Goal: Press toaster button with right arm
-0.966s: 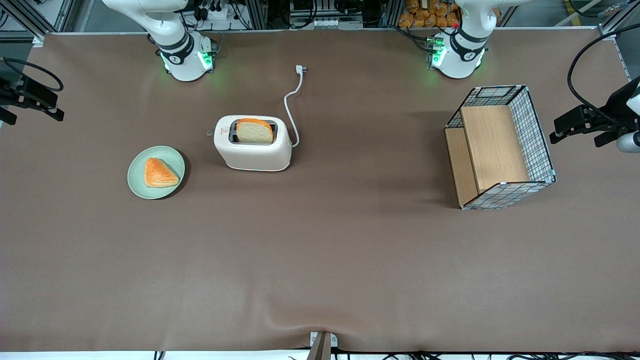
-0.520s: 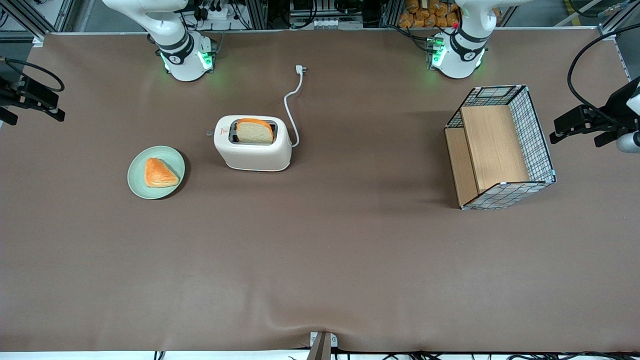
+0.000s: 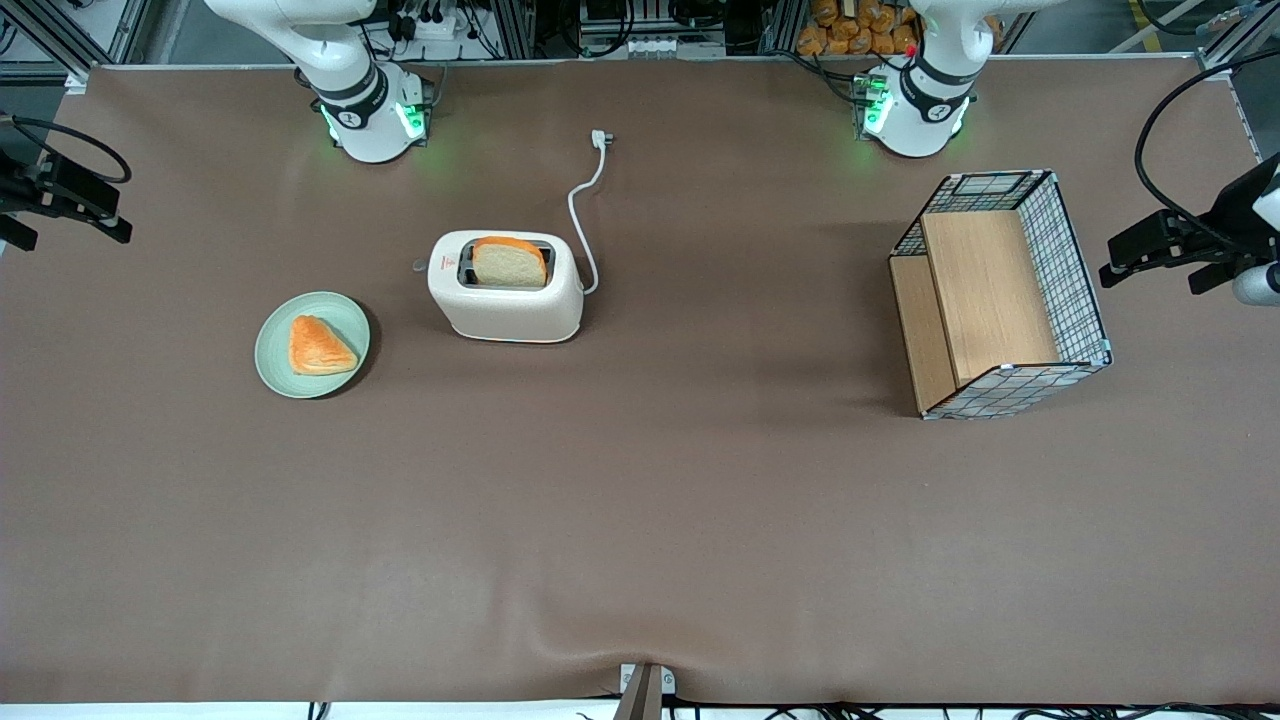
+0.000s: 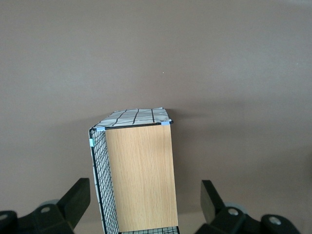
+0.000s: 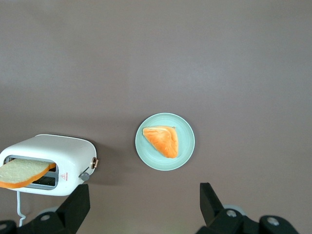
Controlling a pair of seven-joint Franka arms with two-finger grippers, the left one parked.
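The cream-white toaster (image 3: pixel 506 292) stands on the brown table with a bread slice (image 3: pixel 509 262) upright in its slot. Its grey lever knob (image 3: pixel 420 266) sticks out of the end that faces the working arm's end of the table. In the right wrist view the toaster (image 5: pixel 46 165) and the knob (image 5: pixel 84 176) show too. My right gripper (image 3: pixel 70 200) hangs at the working arm's end of the table, well apart from the toaster. It is open and empty (image 5: pixel 144 207), its jaws spread wide.
A green plate (image 3: pixel 345 318) with a pastry (image 3: pixel 318 346) lies beside the toaster, toward the working arm's end. The white cord (image 3: pixel 584 205) runs from the toaster toward the arm bases. A wire-mesh wooden basket (image 3: pixel 1000 295) stands toward the parked arm's end.
My right gripper has not moved. Nothing else has moved.
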